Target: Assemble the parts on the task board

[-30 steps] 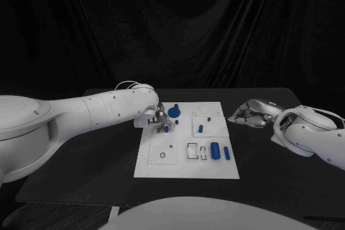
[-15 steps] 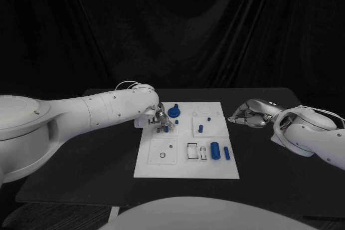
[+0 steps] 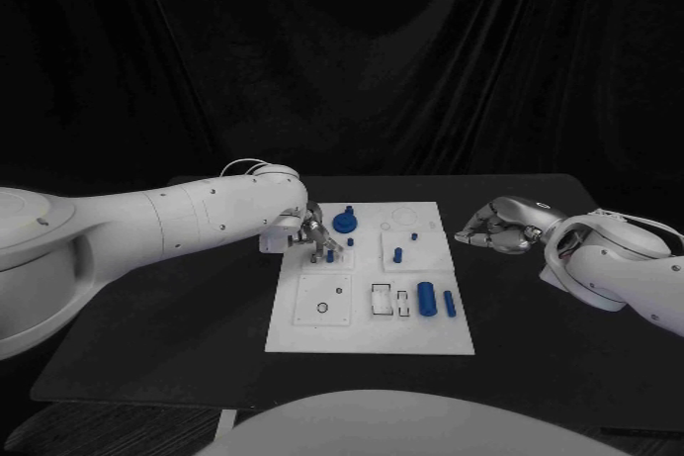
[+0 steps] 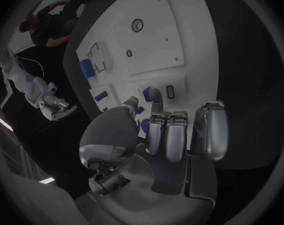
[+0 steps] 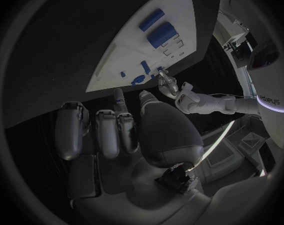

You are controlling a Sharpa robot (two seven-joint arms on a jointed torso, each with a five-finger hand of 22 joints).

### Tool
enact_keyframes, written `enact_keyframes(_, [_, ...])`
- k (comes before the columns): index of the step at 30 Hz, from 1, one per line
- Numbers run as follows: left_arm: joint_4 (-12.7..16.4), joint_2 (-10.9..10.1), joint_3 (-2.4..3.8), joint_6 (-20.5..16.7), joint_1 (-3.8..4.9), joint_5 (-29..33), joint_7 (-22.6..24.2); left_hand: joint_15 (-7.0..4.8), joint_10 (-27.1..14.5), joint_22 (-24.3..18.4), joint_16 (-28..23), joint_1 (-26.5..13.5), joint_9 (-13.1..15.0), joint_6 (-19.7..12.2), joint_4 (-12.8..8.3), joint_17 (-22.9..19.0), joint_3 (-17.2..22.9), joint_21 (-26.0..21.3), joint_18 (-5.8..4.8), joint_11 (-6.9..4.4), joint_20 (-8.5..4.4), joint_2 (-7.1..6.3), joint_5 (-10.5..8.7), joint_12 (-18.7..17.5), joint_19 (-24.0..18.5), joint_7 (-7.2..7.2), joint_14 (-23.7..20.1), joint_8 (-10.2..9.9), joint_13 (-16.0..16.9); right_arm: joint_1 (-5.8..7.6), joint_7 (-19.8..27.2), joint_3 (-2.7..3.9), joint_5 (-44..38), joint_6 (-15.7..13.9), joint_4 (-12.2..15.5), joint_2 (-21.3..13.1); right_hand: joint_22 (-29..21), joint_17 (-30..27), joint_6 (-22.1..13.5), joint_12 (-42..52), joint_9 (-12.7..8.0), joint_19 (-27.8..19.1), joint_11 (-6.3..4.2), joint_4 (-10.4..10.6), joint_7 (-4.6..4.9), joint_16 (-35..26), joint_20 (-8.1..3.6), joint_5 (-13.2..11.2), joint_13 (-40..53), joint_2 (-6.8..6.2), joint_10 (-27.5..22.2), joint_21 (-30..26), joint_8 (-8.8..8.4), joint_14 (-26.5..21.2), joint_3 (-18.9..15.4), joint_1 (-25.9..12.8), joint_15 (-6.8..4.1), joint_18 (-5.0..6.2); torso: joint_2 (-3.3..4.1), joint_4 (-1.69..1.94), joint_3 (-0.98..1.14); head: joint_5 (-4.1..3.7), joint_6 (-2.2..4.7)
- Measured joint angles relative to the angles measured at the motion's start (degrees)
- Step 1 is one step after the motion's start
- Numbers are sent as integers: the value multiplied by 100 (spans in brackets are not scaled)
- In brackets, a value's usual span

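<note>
From the head camera I see my left hand (image 3: 305, 234) low over the task board's (image 3: 374, 327) upper-left corner, fingertips by small blue parts (image 3: 329, 258), while my right hand (image 3: 496, 228) sits off the board's right edge over the desk (image 3: 171, 337), fingers curled in on nothing. At the left wrist, the fingers (image 4: 169, 135) point down at a blue part; I cannot tell whether they grip it. The right wrist shows curled, empty fingers (image 5: 107, 132) beside the board.

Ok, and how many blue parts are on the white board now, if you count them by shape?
Big round part: 1
Long cylinders, lying side by side: 2
Small pieces: 4, as far as the head view lets me tell
Total: 7 blue parts
</note>
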Motion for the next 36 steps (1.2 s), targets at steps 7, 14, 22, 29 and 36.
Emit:
enact_keyframes(7, [424, -331, 8, -265, 355, -1, 38, -20, 0, 0, 0, -102, 0, -40, 164, 0, -287, 102, 0, 0, -53, -148, 0, 0, 53, 0, -21, 115, 0, 0, 2, 0, 0, -6, 0, -18, 0, 0, 0, 0, 0, 0, 0, 0, 0, 0, 0, 0, 0, 0, 0, 0, 0, 0, 0, 0, 0, -1, 0, -1, 0, -7, 0])
enact_keyframes(14, [545, -551, 9, -715, 656, -1, 195, -41, -20, -1, 0, -8, 0, -197, 233, -1, -468, 247, -1, -20, -72, -238, 0, 0, 71, 9, 1, 143, 0, 0, 17, 0, 0, -25, -5, -30, 0, 0, 0, 0, 0, 0, 0, 0, 0, 0, 0, 0, 0, 0, 0, 0, 0, 0, 0, 0, 0, -1, -1, 0, -1, -31, 0])
enact_keyframes(22, [106, -460, 7, -897, 739, -2, 342, -41, -21, -1, 0, 278, 0, -440, 194, -1, -554, 266, -1, -19, -71, -160, 0, 0, 71, 53, 1, 142, 0, 0, 46, 0, 0, -67, 2, -56, 4, 0, 0, 0, 0, 0, 0, 17, 0, -18, 0, 0, 3, 0, 0, 23, 0, 0, -17, 0, 0, -1, -1, 0, -1, -73, 0])
enact_keyframes(29, [-278, -305, 6, -880, 720, -3, 398, -40, -21, -2, 0, 415, 0, -501, 178, -2, -570, 266, -1, -19, -71, -98, 0, 0, 71, 72, 1, 142, 0, 0, 64, 0, 0, -87, 10, -58, 4, 0, 0, 0, 0, 0, 0, 17, 0, -40, 0, 0, 4, 0, 0, 23, 0, 0, -17, 0, 0, 0, -2, -1, 0, -63, 0])
enact_keyframes(36, [-695, -147, 5, -826, 567, -3, 437, -40, -21, -2, 0, 418, -1, -501, 178, -2, -569, 266, -1, -19, -71, -94, 0, 0, 71, 73, 1, 142, 0, 0, 76, 0, 0, -91, 9, -47, 3, 0, 0, 0, 0, 0, 0, 17, 0, -62, 0, 0, 3, 0, 0, 23, 0, 0, -17, 0, 0, -1, 5, -5, -1, -41, 0])
